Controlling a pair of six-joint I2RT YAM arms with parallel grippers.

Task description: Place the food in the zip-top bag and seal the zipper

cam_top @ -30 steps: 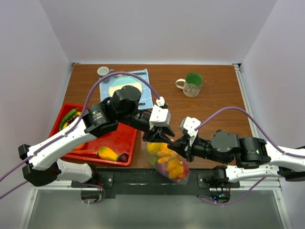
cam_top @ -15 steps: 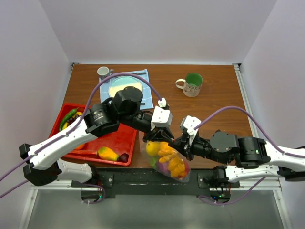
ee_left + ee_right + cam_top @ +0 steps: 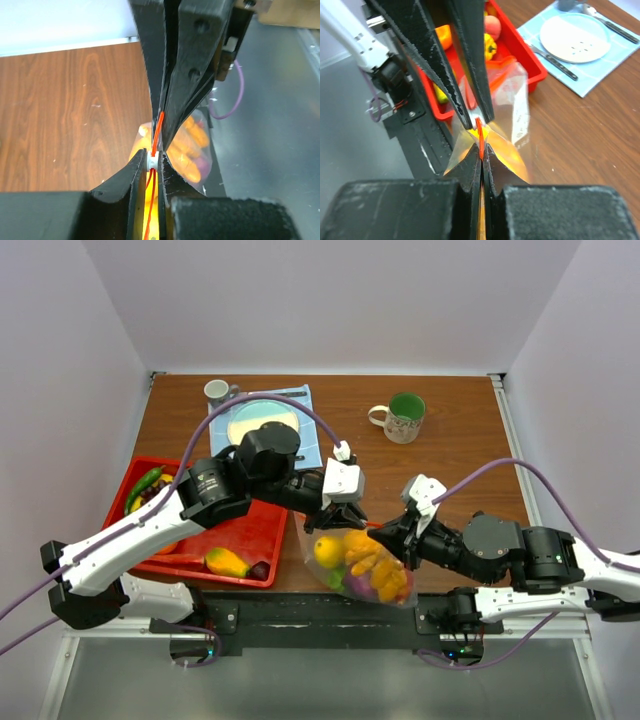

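Note:
The clear zip-top bag [image 3: 352,565] hangs at the table's near edge, holding yellow, orange and purple food [image 3: 370,565]. Its reddish-orange zipper [image 3: 363,529] runs between my two grippers. My left gripper [image 3: 340,523] is shut on the zipper at its white slider [image 3: 152,159]. My right gripper [image 3: 389,537] is shut on the zipper's other end [image 3: 480,131]. In the left wrist view the zipper [image 3: 157,129] runs from my left gripper [image 3: 153,162] up into the right fingers [image 3: 192,75]. In the right wrist view my right gripper [image 3: 481,150] faces the left fingers [image 3: 470,65]. More food lies in the tray: green peppers [image 3: 146,483] and a yellow-orange fruit [image 3: 227,562].
The red tray [image 3: 250,530] sits at the near left. A blue placemat with a plate [image 3: 262,420] and a small cup [image 3: 216,390] lie at the back left. A green-lined mug [image 3: 403,418] stands at the back. The black rail [image 3: 300,610] borders the near edge.
My right gripper has moved right, away from the left gripper, stretching the zipper between them. The bag has shifted right and spread wider. The left gripper barely moved.

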